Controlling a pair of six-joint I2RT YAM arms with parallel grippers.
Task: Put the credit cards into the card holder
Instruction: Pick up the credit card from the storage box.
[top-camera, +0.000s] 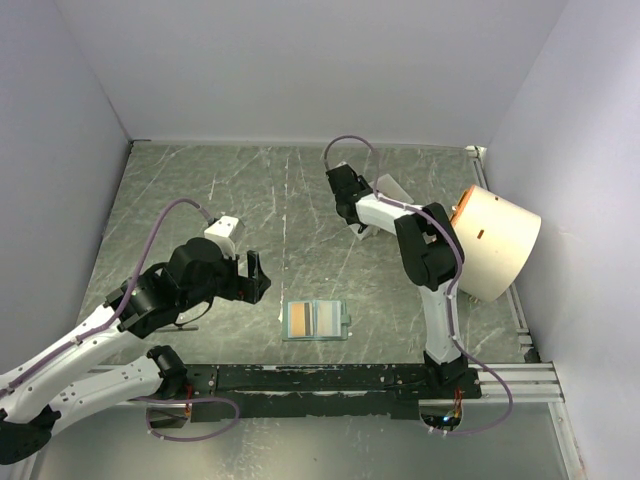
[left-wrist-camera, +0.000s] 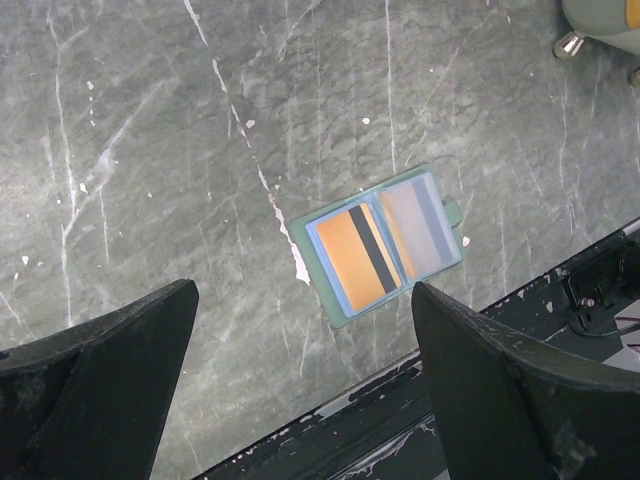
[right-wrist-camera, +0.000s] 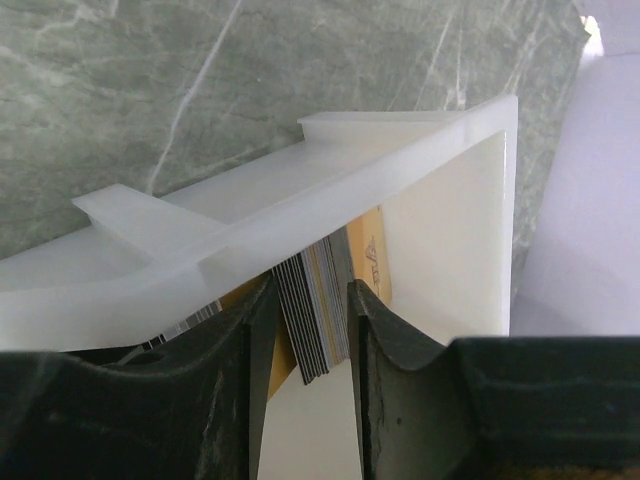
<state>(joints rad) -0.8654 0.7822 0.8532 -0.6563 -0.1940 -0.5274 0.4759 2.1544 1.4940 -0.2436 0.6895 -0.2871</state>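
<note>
Our right gripper (right-wrist-camera: 312, 345) fills the near edge of its wrist view. Its fingers (right-wrist-camera: 235, 380) are drawn in narrow around a stack of cards (right-wrist-camera: 318, 285) standing on edge in the white tray (right-wrist-camera: 440, 140). The fingers are still closing, with open space between the pads, so we read this as no pinch on any card yet.

From above, the tray sits far and right of centre. The holder (left-wrist-camera: 453, 212) lies open flat on the table (left-wrist-camera: 150, 150), near the middle, just beyond the black rail (top-camera: 330, 378). An orange card (left-wrist-camera: 345, 262) with a dark stripe shows in its left pocket. Something pale shows through the right sleeve, too blurred for us to name.

Our left gripper (left-wrist-camera: 303, 300) hangs above the table just left of the holder with its fingers spread wide, holding nothing.

We judge the step in hand to be the pick from the tray. Next we would finish closing the fingers at the tray. The left gripper would likely have to steady the holder while a card edge is fed into a pocket.
</note>
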